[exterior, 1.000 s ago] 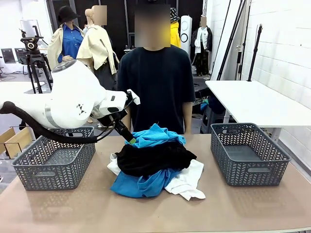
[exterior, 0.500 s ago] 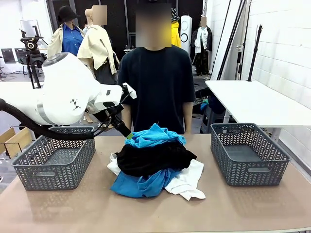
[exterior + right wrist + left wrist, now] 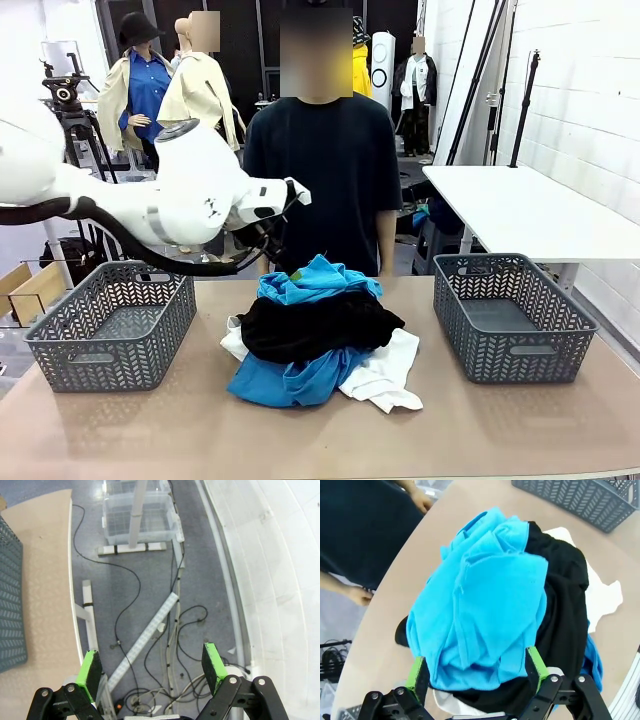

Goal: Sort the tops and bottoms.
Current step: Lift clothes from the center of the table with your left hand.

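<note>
Clothing lies heaped in the middle of the surface (image 3: 120, 440), between the left basket (image 3: 110, 335) and the right basket (image 3: 510, 315), both grey mesh. We see a turquoise top (image 3: 320, 280) crowning the heap. The black bottoms (image 3: 315, 325) are draped just beneath it, a second blue top (image 3: 285, 382) lies under those, and a white top (image 3: 385, 378) pokes out at the right. A person (image 3: 320, 170) in a black T-shirt stands at the far side, hands near the surface's edge.

The left gripper (image 3: 476, 670) hovers above the heap, jaws spread wide and nothing held. In its wrist view the turquoise top sits between the green pads, with the bottoms touching it along one side. The right gripper (image 3: 152, 669) is also wide open and empty. It points at the floor and cables beside the surface, well apart from the clothes.

We judge the main risk to be a mixed grab. The garments overlap so closely that jaws closing on the turquoise top could pinch a fold of the bottoms too and drag both toward one basket. A shallow pinch on loose cloth could slip and drop the top back onto the heap. A trailing sleeve could snag the heap or catch a basket rim. With the person's hands near, a fast descent could meet them.
</note>
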{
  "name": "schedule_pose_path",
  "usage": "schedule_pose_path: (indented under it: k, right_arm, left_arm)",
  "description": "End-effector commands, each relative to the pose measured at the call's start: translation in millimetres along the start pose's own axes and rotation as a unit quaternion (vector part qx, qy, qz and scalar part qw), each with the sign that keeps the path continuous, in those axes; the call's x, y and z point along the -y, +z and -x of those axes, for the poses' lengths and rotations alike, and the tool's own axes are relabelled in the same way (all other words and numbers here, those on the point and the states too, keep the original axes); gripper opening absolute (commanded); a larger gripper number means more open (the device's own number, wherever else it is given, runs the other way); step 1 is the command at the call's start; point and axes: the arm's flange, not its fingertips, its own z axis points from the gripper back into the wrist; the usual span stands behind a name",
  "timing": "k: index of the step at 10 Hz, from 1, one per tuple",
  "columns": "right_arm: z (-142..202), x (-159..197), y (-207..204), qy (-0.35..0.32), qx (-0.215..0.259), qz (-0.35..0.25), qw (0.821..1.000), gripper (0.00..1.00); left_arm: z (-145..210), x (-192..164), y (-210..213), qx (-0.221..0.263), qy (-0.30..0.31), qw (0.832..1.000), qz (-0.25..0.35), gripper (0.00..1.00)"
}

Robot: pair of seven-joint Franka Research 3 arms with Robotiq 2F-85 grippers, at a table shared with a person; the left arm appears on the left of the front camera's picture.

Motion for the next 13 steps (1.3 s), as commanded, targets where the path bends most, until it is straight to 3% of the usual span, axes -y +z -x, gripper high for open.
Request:
schedule_pose_path:
  k: [1, 7, 8, 12, 13]
  right_arm:
    - [0.7, 2.0, -2.4, -0.003, 0.000, -0.002, 1.000, 1.00]
    - [0.7, 2.0, -2.4, -0.003, 0.000, -0.002, 1.000, 1.00]
    - [0.7, 2.0, -2.4, -0.003, 0.000, -0.002, 1.000, 1.00]
    - [0.7, 2.0, -2.4, -0.003, 0.000, -0.002, 1.000, 1.00]
    - [0.7, 2.0, -2.4, -0.003, 0.000, -0.002, 1.000, 1.00]
  left_arm:
    - [-12.0, -14.9, -11.1, -0.005, 0.004, 1.000, 0.027, 1.00]
    - [-15.7, -9.8, -45.2, -0.042, -0.004, 0.997, 0.057, 1.00]
    - [-15.1, -10.2, -46.2, -0.040, -0.007, 0.997, 0.061, 0.91]
    - [-12.5, -8.9, -40.8, -0.034, -0.007, 0.998, 0.058, 0.12]
    - [-11.9, -8.8, -40.2, -0.033, -0.007, 0.998, 0.059, 0.00]
